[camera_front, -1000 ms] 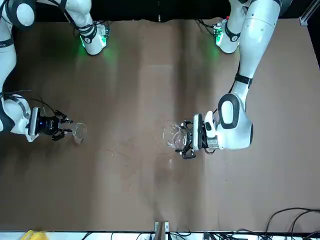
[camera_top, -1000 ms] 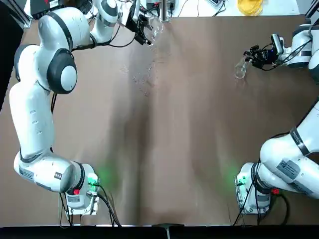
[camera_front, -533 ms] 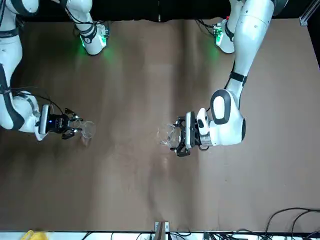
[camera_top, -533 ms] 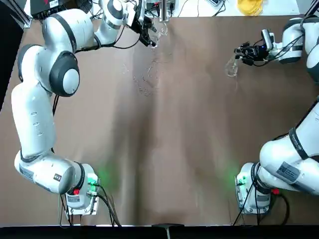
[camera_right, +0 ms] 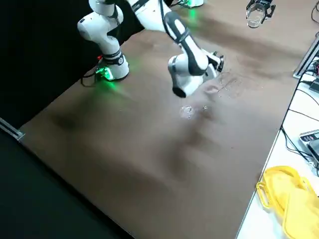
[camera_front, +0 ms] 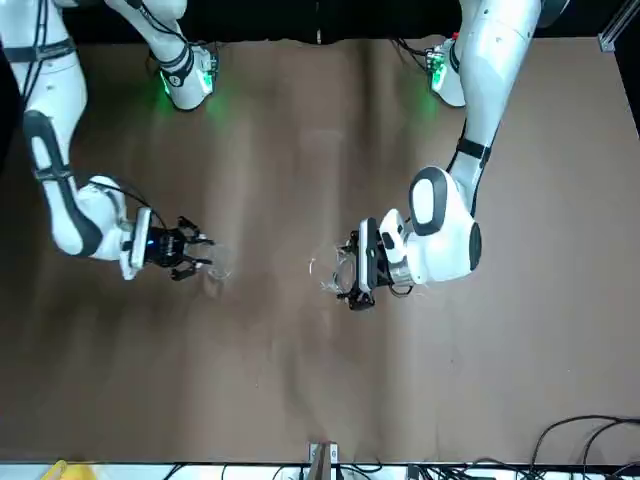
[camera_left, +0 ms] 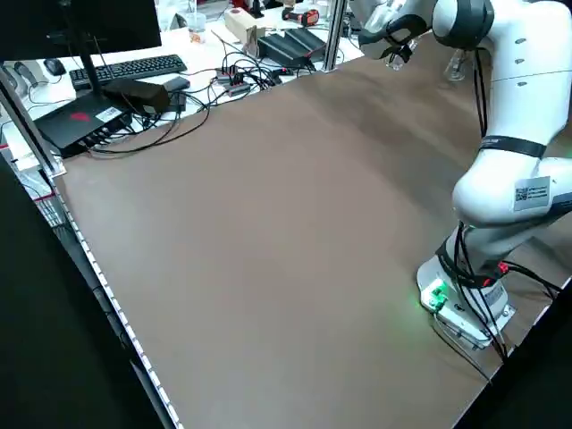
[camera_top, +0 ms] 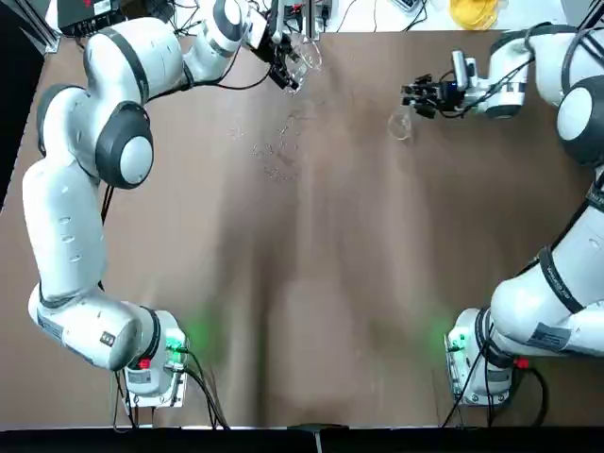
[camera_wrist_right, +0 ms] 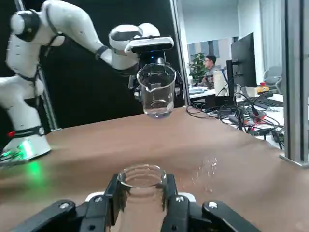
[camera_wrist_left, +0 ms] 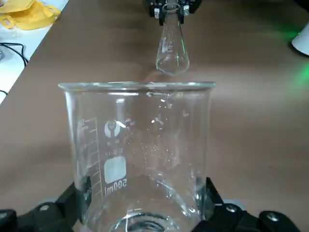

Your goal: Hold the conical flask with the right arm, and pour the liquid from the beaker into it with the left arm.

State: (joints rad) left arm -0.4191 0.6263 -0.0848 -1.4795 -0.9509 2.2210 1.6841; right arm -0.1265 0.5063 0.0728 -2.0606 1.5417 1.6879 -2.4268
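The beaker is a clear straight-sided glass, held upright above the table's far edge with my left gripper shut on it. It fills the left wrist view as the beaker, with black fingers on both sides. The conical flask hangs by its narrow neck from my right gripper, which is shut on it, to the right of the beaker with a gap between them. From the front, the flask and the beaker face each other. The flask's rim points up.
Water droplets lie on the brown table below the beaker. A yellow object sits beyond the far edge, with cables and a keyboard on the white bench. A metal post stands at the edge. A person sits far behind.
My right gripper has carried the flask leftward toward the beaker, closing much of the gap. The left gripper with the beaker has shifted only slightly along the far edge.
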